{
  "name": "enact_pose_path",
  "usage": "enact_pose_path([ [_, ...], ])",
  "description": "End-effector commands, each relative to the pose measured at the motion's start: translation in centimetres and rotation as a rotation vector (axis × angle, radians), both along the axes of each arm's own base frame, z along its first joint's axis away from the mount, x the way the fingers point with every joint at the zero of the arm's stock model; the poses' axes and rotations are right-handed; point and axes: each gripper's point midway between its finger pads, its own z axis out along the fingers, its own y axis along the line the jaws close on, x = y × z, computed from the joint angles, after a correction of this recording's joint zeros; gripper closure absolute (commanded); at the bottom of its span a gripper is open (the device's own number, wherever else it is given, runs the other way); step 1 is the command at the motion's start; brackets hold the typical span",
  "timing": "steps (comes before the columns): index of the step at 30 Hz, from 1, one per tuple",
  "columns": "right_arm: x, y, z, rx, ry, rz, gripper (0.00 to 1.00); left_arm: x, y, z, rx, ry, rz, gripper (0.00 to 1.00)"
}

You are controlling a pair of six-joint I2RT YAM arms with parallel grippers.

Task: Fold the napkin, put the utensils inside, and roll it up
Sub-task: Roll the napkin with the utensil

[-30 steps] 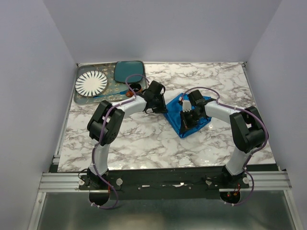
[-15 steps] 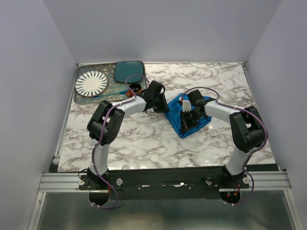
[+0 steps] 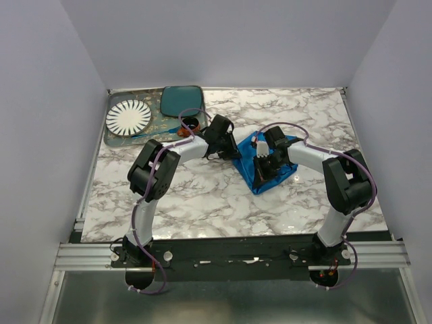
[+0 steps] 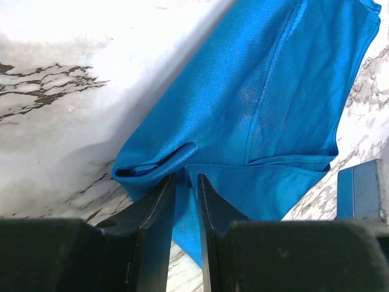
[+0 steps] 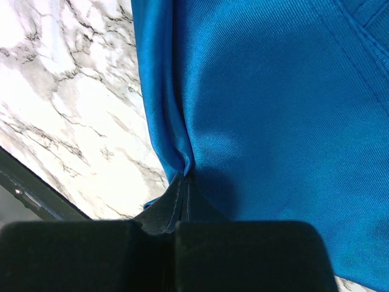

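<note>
Blue cloth with a fine twill sheen fills both my wrist views. The napkin (image 3: 244, 164) lies on the desk (image 3: 202, 202), right of centre, between my two arms. From above it shows as a rough four- or five-sided shape, so I judge the fold to be under way, not finished.

My right jaws are closed tight on a pinch of its edge, and the cloth gathers into a crease at their tips. My left jaws stand a narrow slot apart farther along the same edge, where a small rolled corner sits just over one fingertip. Blue shows through the slot, but I cannot tell whether that cloth is gripped or only lies behind it.

To fold well, I should keep the right pinch firm as an anchor and take a sure hold on the left. That end should travel low over the cloth so the stitched hems meet. I should let go only once the layers lie flat, or the slippery weave may slide and bunch.

Hems and doubled layers are plain in the left wrist view. A slim bluish piece, probably the fork (image 3: 147, 134), lies well apart on the far-left tray (image 3: 111, 140).
</note>
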Motion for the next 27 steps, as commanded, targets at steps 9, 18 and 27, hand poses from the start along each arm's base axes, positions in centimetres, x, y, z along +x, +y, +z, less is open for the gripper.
enact_pose_path([
  [9,1.2,-2.6,0.4,-0.145,-0.056,-0.021,0.82,-0.3,0.5,-3.4,0.051,0.067,0.052,0.75],
  [18,3.3,-3.3,7.2,-0.174,-0.231,-0.073,0.67,-1.5,1.4,-5.2,0.069,0.094,0.054,0.78],
  [27,4.0,-1.2,8.3,-0.296,-0.548,0.059,0.57,-1.8,1.7,-6.0,0.084,0.106,0.050,0.80],
])
